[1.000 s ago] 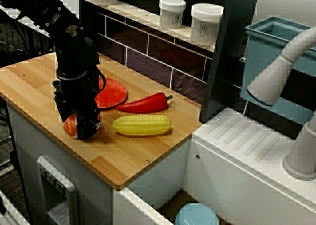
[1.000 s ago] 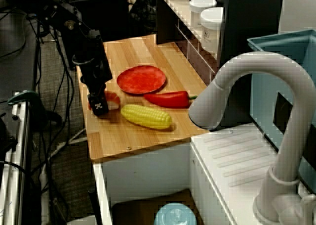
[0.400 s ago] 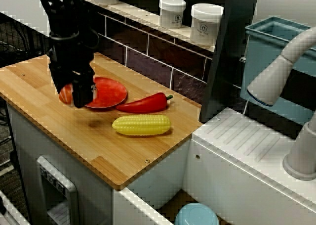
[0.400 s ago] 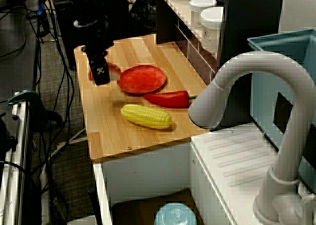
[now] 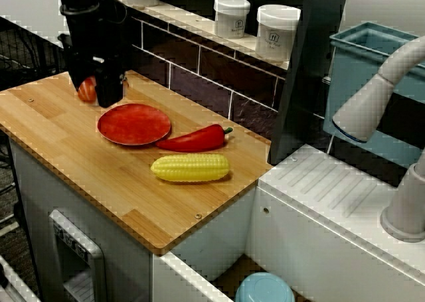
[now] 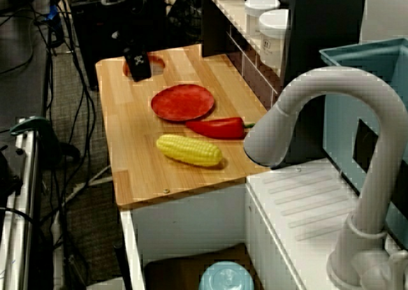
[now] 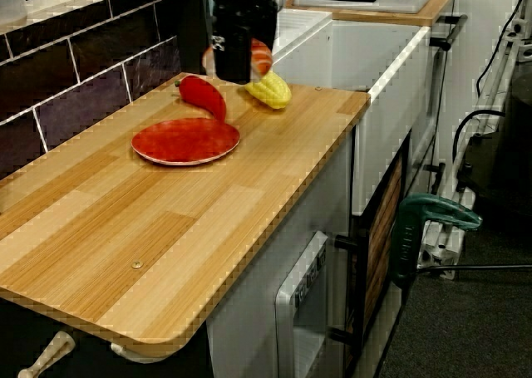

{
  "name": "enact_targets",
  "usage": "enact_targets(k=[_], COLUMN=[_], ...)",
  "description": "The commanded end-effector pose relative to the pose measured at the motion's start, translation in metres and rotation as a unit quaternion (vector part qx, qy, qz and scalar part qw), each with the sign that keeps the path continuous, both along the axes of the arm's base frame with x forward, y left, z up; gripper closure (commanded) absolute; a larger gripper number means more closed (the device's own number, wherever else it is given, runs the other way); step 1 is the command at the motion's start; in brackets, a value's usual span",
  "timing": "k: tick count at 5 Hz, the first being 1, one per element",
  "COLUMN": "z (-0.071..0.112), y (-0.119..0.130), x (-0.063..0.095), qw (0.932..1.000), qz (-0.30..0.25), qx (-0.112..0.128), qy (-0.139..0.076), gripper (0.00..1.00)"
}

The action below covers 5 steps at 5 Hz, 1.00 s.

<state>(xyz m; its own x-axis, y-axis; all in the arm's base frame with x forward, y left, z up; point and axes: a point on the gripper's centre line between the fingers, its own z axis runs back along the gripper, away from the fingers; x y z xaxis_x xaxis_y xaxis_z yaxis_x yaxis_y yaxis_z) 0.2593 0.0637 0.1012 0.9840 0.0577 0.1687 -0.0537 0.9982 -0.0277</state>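
I see the claw point(image 5: 101, 93) clamped on the red-orange piece point(image 5: 86, 88), over the bench point(image 5: 60, 156) near its back left corner. Rightward lie the red plate point(image 5: 133, 124), the red pepper point(image 5: 194, 139), and the corn point(image 5: 190, 167) nearer the front right edge.

Dim even indoor light, soft shadows, coarse jagged edges, dark blurry backgrounds

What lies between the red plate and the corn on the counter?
The red pepper lies between plate and corn, clearest in the view over the tap.
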Motion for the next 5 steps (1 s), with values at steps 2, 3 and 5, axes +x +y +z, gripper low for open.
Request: enact_targets(k=[2,3,5], z=[0.008,0.002,-0.022], y=[0.015,0.01,0.012], x=[0.029,0.043,0.068], qw=[0.9957,0.9954,0.9955], qz=[-0.032,-0.043,-0.032], qx=[0.076,0.075,0.085], qy=[-0.043,-0.041,-0.027], gripper=[1.0,1.0,1.0])
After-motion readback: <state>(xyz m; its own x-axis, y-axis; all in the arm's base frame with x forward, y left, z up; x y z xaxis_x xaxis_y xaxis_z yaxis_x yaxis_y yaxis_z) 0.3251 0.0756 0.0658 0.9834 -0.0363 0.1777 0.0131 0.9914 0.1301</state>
